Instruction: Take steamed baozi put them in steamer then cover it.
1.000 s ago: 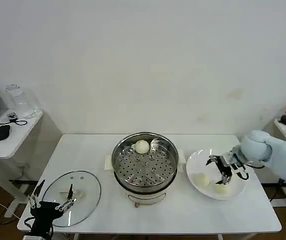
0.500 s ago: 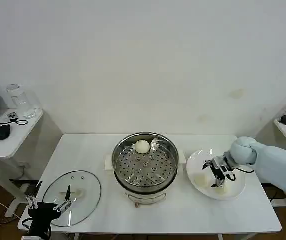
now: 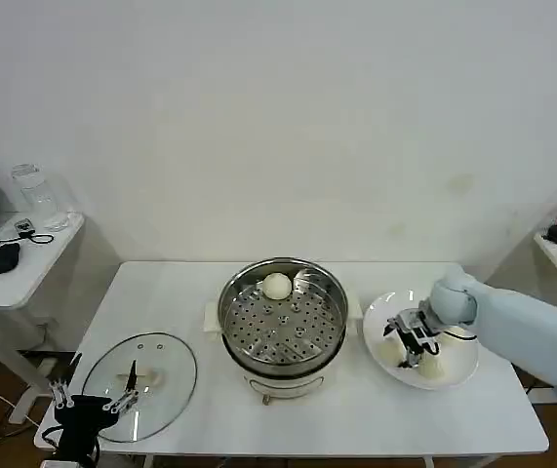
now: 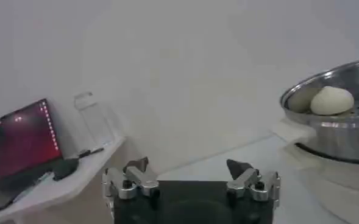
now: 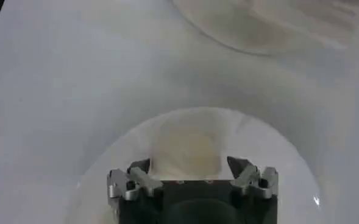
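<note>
From the head, the white desk (image 3: 171, 292) carries the steamer (image 3: 282, 320) at its centre, a round shiny steel pot with a perforated tray; one smooth cream-white baozi (image 3: 276, 286) sits at the tray's 12 o'clock. At the desk's 8 o'clock lies the cover (image 3: 141, 385), clear glass with a metal rim. At 3 o'clock a flat white plate (image 3: 457, 370) holds the other baozi; the right tool (image 3: 407, 343) hangs over one of them, nearer the steamer than half a second ago. The left tool (image 3: 91, 401) waits at the desk's near edge by the cover, prongs spread. From the left wrist, the left tool (image 4: 190, 176) stands spread, the steamer (image 4: 337, 131) and its baozi (image 4: 330, 101) beyond. From the right wrist, the right tool (image 5: 190, 173) is spread either side of a pale bun (image 5: 185, 145) on the glossy plate (image 5: 277, 152).
</note>
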Robot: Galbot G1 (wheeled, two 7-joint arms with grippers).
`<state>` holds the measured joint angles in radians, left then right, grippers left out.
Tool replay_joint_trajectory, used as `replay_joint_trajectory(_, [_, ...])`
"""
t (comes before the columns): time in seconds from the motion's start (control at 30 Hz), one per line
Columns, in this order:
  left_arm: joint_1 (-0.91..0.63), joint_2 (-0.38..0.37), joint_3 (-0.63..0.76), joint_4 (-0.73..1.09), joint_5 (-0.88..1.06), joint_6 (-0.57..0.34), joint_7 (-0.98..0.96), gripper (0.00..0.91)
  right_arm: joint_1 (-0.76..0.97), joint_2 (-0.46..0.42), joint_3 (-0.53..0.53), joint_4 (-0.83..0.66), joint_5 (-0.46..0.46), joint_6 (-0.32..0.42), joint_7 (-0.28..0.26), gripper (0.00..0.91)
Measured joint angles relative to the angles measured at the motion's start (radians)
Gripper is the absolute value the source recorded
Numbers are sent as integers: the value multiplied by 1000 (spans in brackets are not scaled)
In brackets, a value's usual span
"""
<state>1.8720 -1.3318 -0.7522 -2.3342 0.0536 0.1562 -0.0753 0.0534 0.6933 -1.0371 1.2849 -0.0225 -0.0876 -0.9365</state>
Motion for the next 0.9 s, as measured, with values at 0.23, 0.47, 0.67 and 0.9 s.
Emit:
replay_joint_trajectory(0.23, [-2, -2, 4, 0, 0, 0, 0, 907, 11, -2, 0, -1, 3, 1, -5, 635])
replay_joint_trajectory(0.47, [-3, 2, 5, -3, -1, -1, 0, 907, 59, -21, -17, 15, 23, -1, -20, 635])
replay_joint_trajectory(0.67, [-13, 13, 13, -3, -2, 0, 0, 907, 188, -28, -77, 38, 72, -10, -27, 645])
replay_joint_trajectory(0.9, [-32, 27, 29, 9, 3, 3, 0, 907, 443, -5, -198, 94, 164, -31, -31, 655])
